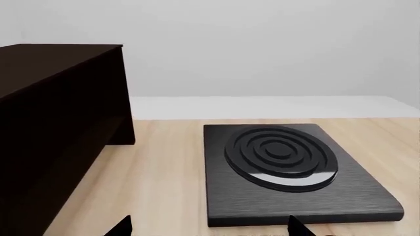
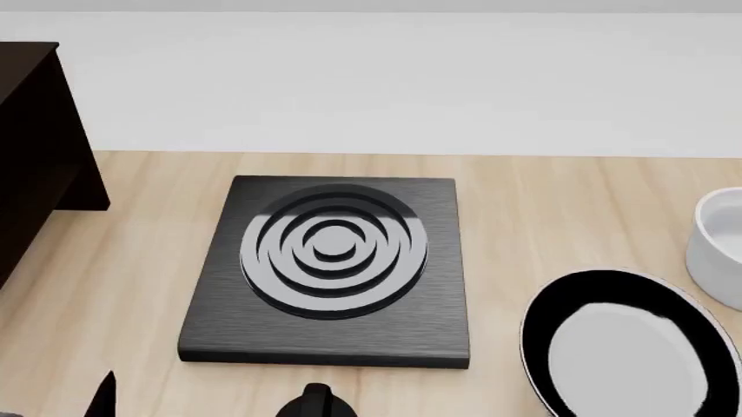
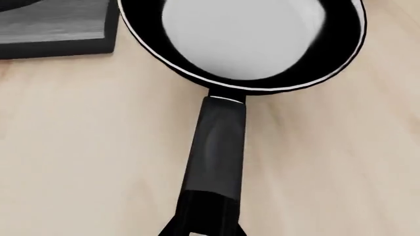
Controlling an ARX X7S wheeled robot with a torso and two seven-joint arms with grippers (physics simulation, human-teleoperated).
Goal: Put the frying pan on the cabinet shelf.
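At the far left stands the cabinet [image 2: 35, 148], a tall boxy piece of very dark brown wood, almost black; in the left wrist view its flat top and a lower ledge [image 1: 98, 140] are visible. It stands on the light wooden table [image 2: 128, 261], to the left of the left claw [image 1: 206, 227]. Of this claw only two dark fingertips [image 1: 121, 227] show at the edge of the left wrist view, set well apart, so it is spread wide and holds nothing.

Just ahead of the left claw lies the square black stove plate [image 2: 330, 269] with raised concentric rings, flat on the table.

Further right is the frying pan [image 2: 626, 347], held by the right claw just above the table, right of the stove plate and apart from it. It is round and black, with a glossy pale base that reflects light and a thin light rim. Its long black handle [image 3: 217, 152] runs from the pan body toward the right claw and passes out of the right wrist view. The fingers of the right claw show at the bottom edge of the right wrist view, closed on the handle.

Beyond the pan, at the right edge, stands a white bowl [image 2: 718, 248].
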